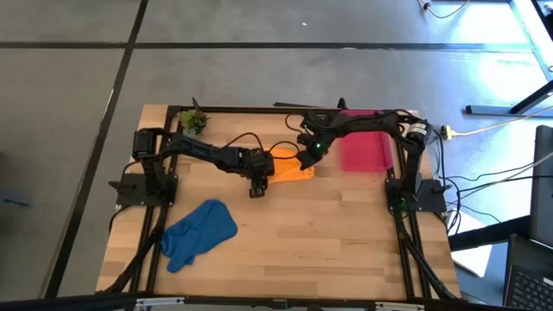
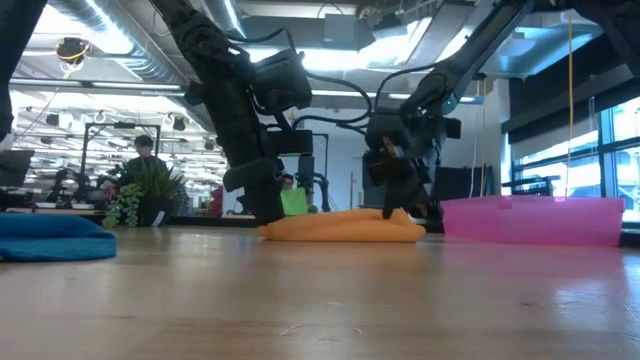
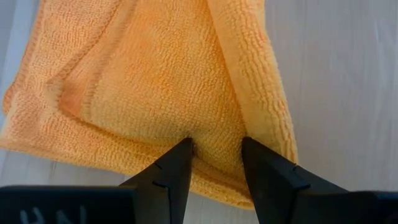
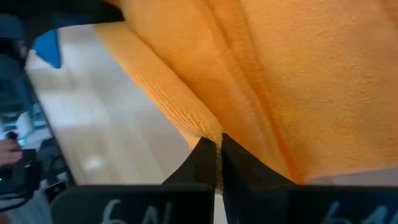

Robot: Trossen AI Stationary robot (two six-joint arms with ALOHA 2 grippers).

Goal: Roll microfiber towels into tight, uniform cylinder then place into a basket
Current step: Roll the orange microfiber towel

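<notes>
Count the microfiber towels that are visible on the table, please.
2. The bright orange microfiber towel lies folded near the table's middle, beside the pink-red plastic basket, between both tools. The medium blue microfiber towel lies crumpled toward the front left. None appears hidden.

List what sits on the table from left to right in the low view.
Blue towel → potted plant → orange towel, with the left gripper and right gripper on it → pink basket.
</notes>
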